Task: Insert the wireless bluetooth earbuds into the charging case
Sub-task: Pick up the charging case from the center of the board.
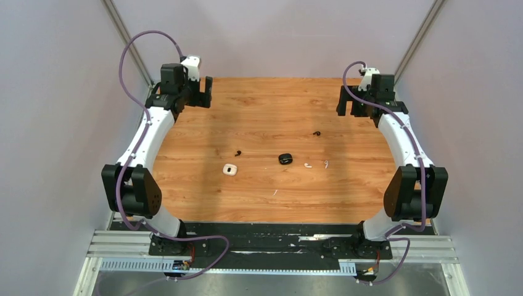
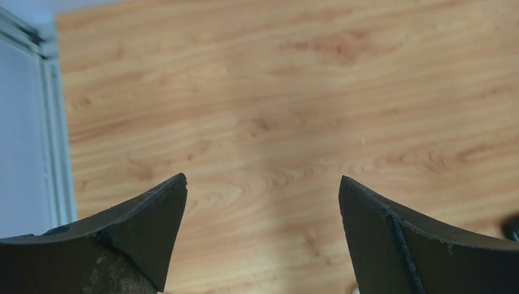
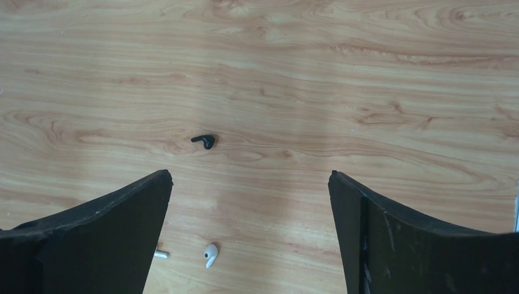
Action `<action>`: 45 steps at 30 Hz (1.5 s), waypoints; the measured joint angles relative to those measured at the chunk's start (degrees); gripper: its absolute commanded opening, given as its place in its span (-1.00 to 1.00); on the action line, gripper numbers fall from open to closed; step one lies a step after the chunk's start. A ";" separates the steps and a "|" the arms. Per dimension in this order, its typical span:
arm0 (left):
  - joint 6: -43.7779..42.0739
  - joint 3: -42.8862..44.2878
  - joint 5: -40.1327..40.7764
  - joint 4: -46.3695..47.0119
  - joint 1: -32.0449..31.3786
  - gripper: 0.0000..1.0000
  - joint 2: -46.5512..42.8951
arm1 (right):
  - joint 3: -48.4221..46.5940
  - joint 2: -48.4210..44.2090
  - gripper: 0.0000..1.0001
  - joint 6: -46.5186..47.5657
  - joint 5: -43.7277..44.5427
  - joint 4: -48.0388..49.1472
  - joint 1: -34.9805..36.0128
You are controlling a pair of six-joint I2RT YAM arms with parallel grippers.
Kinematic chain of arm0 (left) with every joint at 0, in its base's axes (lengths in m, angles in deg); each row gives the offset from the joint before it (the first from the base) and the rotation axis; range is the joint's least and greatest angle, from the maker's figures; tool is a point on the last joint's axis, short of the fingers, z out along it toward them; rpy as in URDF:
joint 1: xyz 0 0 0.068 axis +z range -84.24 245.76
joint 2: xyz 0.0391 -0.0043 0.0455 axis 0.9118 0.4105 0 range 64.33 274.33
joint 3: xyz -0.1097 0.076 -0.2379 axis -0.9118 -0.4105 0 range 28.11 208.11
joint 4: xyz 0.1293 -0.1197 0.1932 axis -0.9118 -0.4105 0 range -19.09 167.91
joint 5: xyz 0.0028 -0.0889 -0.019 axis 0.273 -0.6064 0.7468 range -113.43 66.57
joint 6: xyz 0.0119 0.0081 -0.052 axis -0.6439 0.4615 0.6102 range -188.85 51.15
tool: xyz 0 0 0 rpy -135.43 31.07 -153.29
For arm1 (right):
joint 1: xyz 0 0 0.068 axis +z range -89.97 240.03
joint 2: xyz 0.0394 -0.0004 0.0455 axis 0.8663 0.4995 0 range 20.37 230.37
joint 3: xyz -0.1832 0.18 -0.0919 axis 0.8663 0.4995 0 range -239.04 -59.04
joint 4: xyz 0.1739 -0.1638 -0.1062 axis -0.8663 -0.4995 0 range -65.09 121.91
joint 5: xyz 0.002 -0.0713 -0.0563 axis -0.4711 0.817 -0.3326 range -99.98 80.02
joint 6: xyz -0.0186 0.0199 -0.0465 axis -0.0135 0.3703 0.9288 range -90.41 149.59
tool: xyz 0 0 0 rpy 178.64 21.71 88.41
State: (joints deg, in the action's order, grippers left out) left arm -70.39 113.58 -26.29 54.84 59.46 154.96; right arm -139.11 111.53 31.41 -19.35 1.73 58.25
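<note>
Two black earbuds lie on the wooden table, one left of centre (image 1: 237, 153) and one further back right (image 1: 317, 133). Two white earbuds (image 1: 307, 164) (image 1: 326, 164) lie right of a black case (image 1: 285, 158). A white case (image 1: 230, 169) sits to the left. My left gripper (image 1: 198, 102) is open and empty at the far left corner, well away from them. My right gripper (image 1: 350, 110) is open and empty at the far right. The right wrist view shows its open gripper (image 3: 250, 174), a black earbud (image 3: 205, 141), a white earbud (image 3: 210, 254) and another white one (image 3: 161, 253) half hidden by a finger.
The left wrist view shows its open gripper (image 2: 262, 179) over bare wood, with the grey side wall (image 2: 24, 153) on the left. Grey walls enclose the table on three sides. A small white speck (image 1: 275, 192) lies near the front.
</note>
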 measured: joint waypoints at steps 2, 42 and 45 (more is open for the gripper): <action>-0.04 -0.46 -2.29 -3.76 0.00 1.00 0.15 | 0.92 -0.59 0.98 0.37 -0.98 0.15 0.00; 12.92 -10.95 -15.17 -26.40 11.02 0.83 4.59 | -12.90 26.34 0.60 20.48 -26.47 1.44 39.85; 14.32 -10.80 -15.02 -26.58 11.85 0.83 4.00 | -14.29 29.42 0.59 17.27 -21.31 5.51 43.80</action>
State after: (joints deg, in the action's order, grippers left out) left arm -56.07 102.78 -41.30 28.26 71.30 158.96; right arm -153.41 140.95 48.68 -40.66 7.24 102.05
